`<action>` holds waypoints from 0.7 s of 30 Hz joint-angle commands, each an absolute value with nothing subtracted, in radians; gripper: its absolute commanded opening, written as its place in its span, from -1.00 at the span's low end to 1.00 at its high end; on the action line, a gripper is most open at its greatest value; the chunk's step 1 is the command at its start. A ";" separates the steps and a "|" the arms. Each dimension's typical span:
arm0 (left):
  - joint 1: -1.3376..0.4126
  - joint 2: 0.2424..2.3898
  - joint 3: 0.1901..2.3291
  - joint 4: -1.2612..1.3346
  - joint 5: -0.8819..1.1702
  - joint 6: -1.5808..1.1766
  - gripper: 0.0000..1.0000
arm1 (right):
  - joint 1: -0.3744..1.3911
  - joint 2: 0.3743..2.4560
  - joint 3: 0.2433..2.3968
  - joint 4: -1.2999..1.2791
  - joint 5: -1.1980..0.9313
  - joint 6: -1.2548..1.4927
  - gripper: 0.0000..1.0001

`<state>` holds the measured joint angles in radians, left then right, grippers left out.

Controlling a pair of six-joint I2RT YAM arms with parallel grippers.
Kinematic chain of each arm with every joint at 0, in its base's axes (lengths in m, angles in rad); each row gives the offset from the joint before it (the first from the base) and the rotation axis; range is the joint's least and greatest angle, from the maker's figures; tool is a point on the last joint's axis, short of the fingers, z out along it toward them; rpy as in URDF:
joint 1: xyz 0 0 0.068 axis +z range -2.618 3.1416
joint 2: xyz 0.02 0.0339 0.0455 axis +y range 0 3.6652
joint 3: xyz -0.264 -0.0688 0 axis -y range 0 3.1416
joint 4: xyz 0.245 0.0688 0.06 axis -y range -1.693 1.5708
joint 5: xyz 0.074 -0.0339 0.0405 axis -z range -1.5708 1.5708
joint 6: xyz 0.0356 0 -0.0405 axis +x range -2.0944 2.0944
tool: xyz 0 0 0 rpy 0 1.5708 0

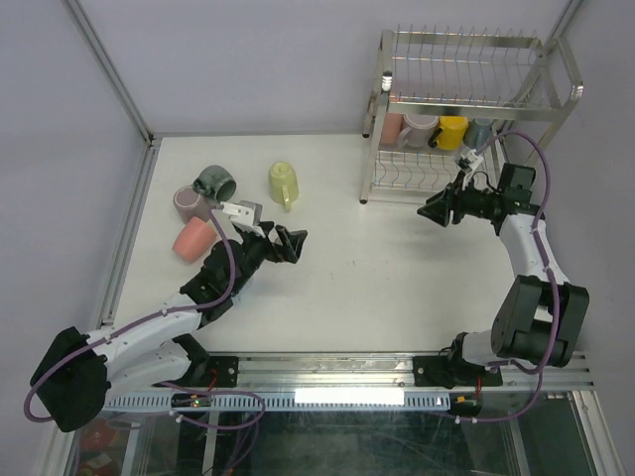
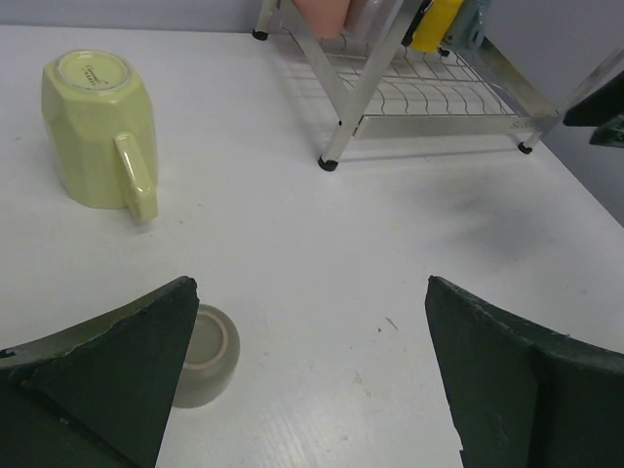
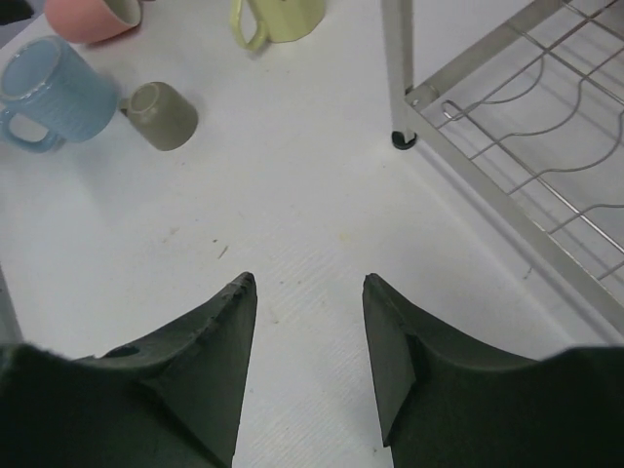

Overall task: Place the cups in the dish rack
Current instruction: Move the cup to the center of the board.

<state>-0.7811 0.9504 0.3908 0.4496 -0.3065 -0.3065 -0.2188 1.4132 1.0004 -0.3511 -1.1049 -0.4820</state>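
Right wrist: pincer (image 3: 310, 285) near dish rack (image 3: 396, 58)

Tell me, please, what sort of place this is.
Probably a robotics lab cell: a white table walled by plain grey panels, aluminium framing, and a shiny chrome wire dish rack.

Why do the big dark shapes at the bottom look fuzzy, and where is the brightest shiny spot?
Left wrist view: the left gripper's fingers, close to the lens, look soft-edged; the pale yellow-green mug is sharp. Right wrist view: the right gripper's fingers look soft too. Top view: a white light strip glares near the arms' bases.
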 commanded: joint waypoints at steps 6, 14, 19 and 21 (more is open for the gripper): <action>-0.523 1.157 0.626 0.332 0.050 -0.376 0.91 | -0.169 1.242 1.053 -0.631 -1.212 -0.645 0.01; -0.402 1.315 0.820 0.265 0.078 -0.408 0.83 | 0.017 1.144 1.061 -0.657 -1.156 -0.632 0.12; -0.344 1.414 0.972 0.184 0.055 -0.372 0.84 | 0.139 1.164 1.101 -0.666 -1.116 -0.516 0.15; -0.329 1.486 1.047 0.135 0.026 -0.354 0.86 | 0.190 1.181 1.126 -0.696 -1.095 -0.487 0.15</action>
